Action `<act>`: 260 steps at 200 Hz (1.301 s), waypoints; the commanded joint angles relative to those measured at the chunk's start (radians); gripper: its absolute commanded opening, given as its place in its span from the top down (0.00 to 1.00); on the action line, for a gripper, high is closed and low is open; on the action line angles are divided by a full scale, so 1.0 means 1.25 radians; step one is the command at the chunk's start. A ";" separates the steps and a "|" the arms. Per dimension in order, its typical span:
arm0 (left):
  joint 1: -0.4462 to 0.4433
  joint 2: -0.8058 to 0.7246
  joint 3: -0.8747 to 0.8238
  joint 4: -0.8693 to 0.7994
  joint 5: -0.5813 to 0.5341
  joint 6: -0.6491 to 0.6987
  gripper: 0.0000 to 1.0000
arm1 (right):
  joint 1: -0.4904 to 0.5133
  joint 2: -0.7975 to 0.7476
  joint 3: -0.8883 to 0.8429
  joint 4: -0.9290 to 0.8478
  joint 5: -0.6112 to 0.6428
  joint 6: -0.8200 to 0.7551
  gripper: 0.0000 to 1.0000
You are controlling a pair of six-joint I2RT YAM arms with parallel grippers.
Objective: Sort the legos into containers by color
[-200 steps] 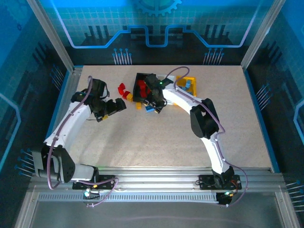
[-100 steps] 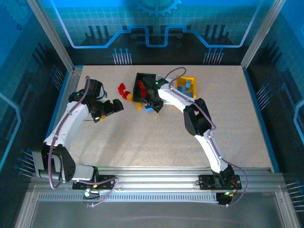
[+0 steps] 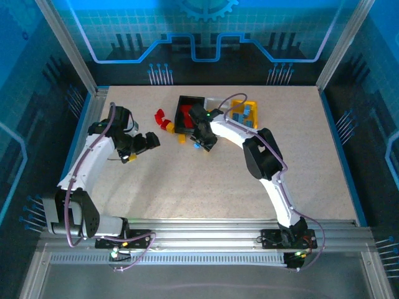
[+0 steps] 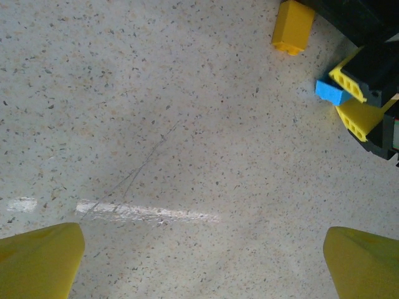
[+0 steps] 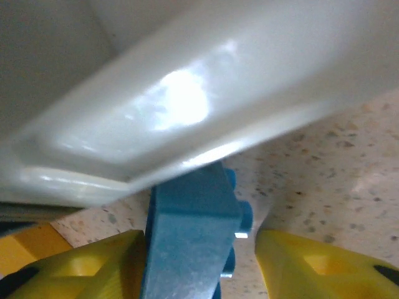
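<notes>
top: looking down on whole table [image 3: 206, 187] | left wrist: facing it closely | right wrist: closest, sharing left wrist's blue brick [image 5: 187, 249]

Left fingers [image 4: 40, 258] wide apart; right arm [image 3: 232, 130] stretched forward.

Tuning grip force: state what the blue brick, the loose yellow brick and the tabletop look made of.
Blue brick: hard moulded plastic, satin; crisp edges, small studs. Yellow brick: likely the same plastic; even colour, clean block shape. Tabletop: speckled stone-look laminate or composite, semi-matte; faint sheen streak.
</notes>
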 commanded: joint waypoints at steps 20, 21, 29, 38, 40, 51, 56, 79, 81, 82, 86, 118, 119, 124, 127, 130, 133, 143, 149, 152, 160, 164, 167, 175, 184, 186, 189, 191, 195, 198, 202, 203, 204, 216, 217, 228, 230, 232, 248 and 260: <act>0.007 -0.004 -0.022 0.017 0.034 -0.011 0.01 | 0.000 -0.104 -0.178 -0.062 0.038 -0.044 0.74; 0.007 -0.004 -0.022 0.018 0.034 -0.012 0.01 | -0.001 -0.106 -0.181 -0.061 0.039 -0.046 0.75; 0.008 -0.005 -0.024 0.020 0.036 -0.018 0.01 | -0.004 -0.132 -0.209 -0.058 0.043 -0.057 0.79; 0.008 -0.010 -0.028 0.023 0.038 -0.023 0.01 | -0.009 -0.160 -0.240 -0.055 0.047 -0.074 0.83; 0.007 -0.011 -0.029 0.023 0.038 -0.024 0.01 | -0.010 -0.166 -0.248 -0.055 0.047 -0.077 0.83; 0.007 -0.018 -0.034 0.027 0.039 -0.031 0.01 | -0.016 -0.206 -0.283 -0.057 0.053 -0.098 0.85; 0.006 -0.022 -0.037 0.028 0.039 -0.033 0.01 | -0.019 -0.231 -0.303 -0.057 0.058 -0.113 0.85; 0.006 -0.037 -0.057 0.036 0.040 -0.047 0.01 | -0.033 -0.320 -0.355 -0.072 0.072 -0.184 0.86; 0.006 -0.038 -0.059 0.038 0.041 -0.048 0.01 | -0.034 -0.327 -0.358 -0.074 0.072 -0.192 0.86; 0.006 -0.039 -0.060 0.038 0.041 -0.049 0.01 | -0.034 -0.333 -0.360 -0.076 0.073 -0.196 0.86; 0.005 -0.041 -0.065 0.041 0.043 -0.050 0.01 | -0.040 -0.347 -0.364 -0.082 0.074 -0.210 0.86; -0.004 -0.057 -0.102 0.064 0.062 -0.082 0.01 | -0.093 -0.471 -0.386 -0.108 0.105 -0.323 0.86; -0.004 -0.057 -0.103 0.065 0.062 -0.082 0.01 | -0.095 -0.474 -0.385 -0.108 0.107 -0.325 0.86; -0.009 -0.059 -0.106 0.066 0.061 -0.087 0.01 | -0.109 -0.488 -0.379 -0.109 0.111 -0.345 0.86; -0.011 -0.060 -0.107 0.068 0.061 -0.088 0.01 | -0.115 -0.492 -0.377 -0.109 0.112 -0.352 0.86; -0.014 -0.061 -0.108 0.068 0.061 -0.090 0.01 | -0.123 -0.496 -0.372 -0.109 0.112 -0.364 0.86; -0.017 -0.063 -0.110 0.069 0.059 -0.093 0.01 | -0.132 -0.499 -0.367 -0.109 0.112 -0.376 0.86; -0.028 -0.064 -0.110 0.068 0.055 -0.097 0.01 | -0.161 -0.502 -0.343 -0.110 0.107 -0.414 0.85; -0.033 -0.065 -0.109 0.067 0.053 -0.099 0.01 | -0.183 -0.497 -0.322 -0.112 0.109 -0.438 0.85; -0.036 -0.064 -0.109 0.068 0.053 -0.099 0.01 | -0.188 -0.496 -0.316 -0.113 0.109 -0.443 0.85; -0.043 -0.064 -0.108 0.067 0.052 -0.104 0.01 | -0.216 -0.482 -0.285 -0.111 0.092 -0.474 0.85; -0.046 -0.063 -0.107 0.068 0.052 -0.106 0.01 | -0.227 -0.477 -0.271 -0.109 0.085 -0.487 0.85; -0.048 -0.063 -0.107 0.068 0.053 -0.107 0.01 | -0.234 -0.471 -0.262 -0.109 0.080 -0.494 0.85; -0.052 -0.063 -0.106 0.066 0.052 -0.112 0.01 | -0.255 -0.454 -0.228 -0.114 0.071 -0.513 0.85; -0.055 -0.064 -0.107 0.068 0.055 -0.119 0.01 | -0.275 -0.429 -0.185 -0.113 0.068 -0.540 0.84; -0.056 -0.064 -0.107 0.067 0.056 -0.120 0.01 | -0.278 -0.425 -0.178 -0.112 0.065 -0.546 0.84; -0.057 -0.064 -0.108 0.068 0.058 -0.122 0.01 | -0.282 -0.419 -0.170 -0.111 0.063 -0.553 0.84; -0.058 -0.064 -0.108 0.068 0.059 -0.123 0.01 | -0.284 -0.413 -0.163 -0.110 0.062 -0.558 0.84; -0.059 -0.064 -0.108 0.068 0.060 -0.125 0.01 | -0.291 -0.398 -0.142 -0.111 0.057 -0.572 0.84; -0.060 -0.064 -0.109 0.069 0.062 -0.127 0.01 | -0.295 -0.389 -0.131 -0.111 0.051 -0.580 0.84; -0.060 -0.064 -0.110 0.070 0.067 -0.131 0.01 | -0.300 -0.376 -0.114 -0.113 0.044 -0.591 0.84; -0.061 -0.063 -0.111 0.070 0.067 -0.132 0.01 | -0.301 -0.372 -0.109 -0.113 0.042 -0.594 0.84; -0.060 -0.063 -0.111 0.070 0.068 -0.132 0.01 | -0.302 -0.368 -0.105 -0.113 0.039 -0.598 0.84; -0.062 -0.061 -0.114 0.069 0.076 -0.139 0.01 | -0.312 -0.325 -0.053 -0.130 0.017 -0.625 0.83; -0.063 -0.061 -0.114 0.069 0.077 -0.139 0.01 | -0.313 -0.315 -0.043 -0.134 0.012 -0.630 0.83; -0.066 -0.061 -0.115 0.064 0.078 -0.143 0.01 | -0.318 -0.270 0.010 -0.157 0.003 -0.653 0.82; -0.066 -0.061 -0.115 0.063 0.077 -0.144 0.01 | -0.318 -0.266 0.015 -0.159 0.002 -0.654 0.82; -0.067 -0.061 -0.115 0.063 0.078 -0.145 0.01 | -0.319 -0.259 0.022 -0.162 0.002 -0.659 0.82; -0.068 -0.061 -0.115 0.057 0.077 -0.148 0.01 | -0.321 -0.200 0.082 -0.180 -0.009 -0.683 0.81; -0.069 -0.059 -0.113 0.052 0.077 -0.150 0.01 | -0.321 -0.158 0.117 -0.184 -0.019 -0.696 0.80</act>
